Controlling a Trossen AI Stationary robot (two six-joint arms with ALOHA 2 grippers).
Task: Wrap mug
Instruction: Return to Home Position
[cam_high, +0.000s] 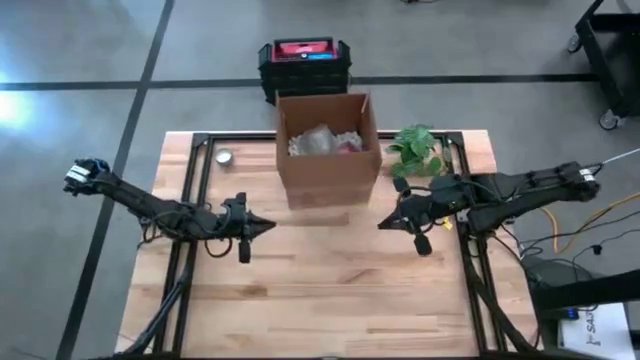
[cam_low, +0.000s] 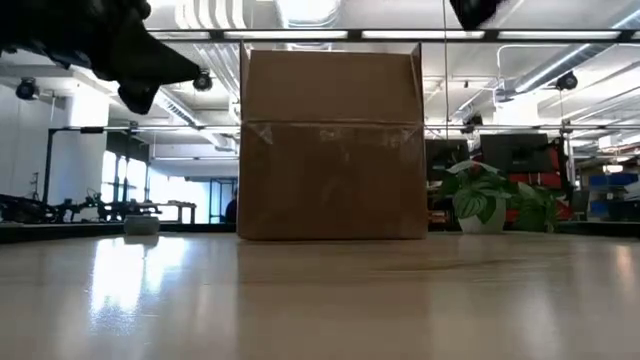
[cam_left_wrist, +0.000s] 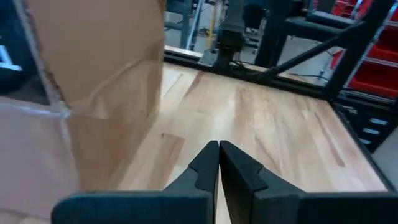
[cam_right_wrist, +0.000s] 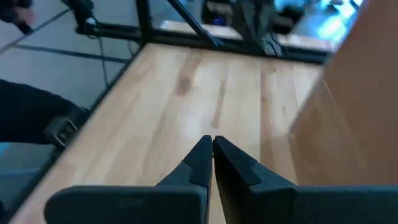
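The open-topped cardboard box stands upright at the far middle of the wooden table. Inside it lies a pale bubble-wrap bundle with a patch of pinkish red beside it; the mug itself cannot be made out through the wrap. The left arm reaches in from the table's left edge, stretched low and nearly straight toward the centre. The left gripper points inward, just in front of the box's left front corner and apart from it. The left wrist view shows its two dark fingers pressed together with nothing between them, the box wall close at one side. The low view shows this gripper raised well clear of the tabletop, about level with the box's upper part. The right arm mirrors it from the right edge, elbow bent a little. The right gripper faces the left one across a bare stretch of wood, its fingers likewise pressed together and empty. A potted green plant stands just right of the box, a small round metallic object sits left of it, and a black crate with a red top rests on the floor beyond the table.
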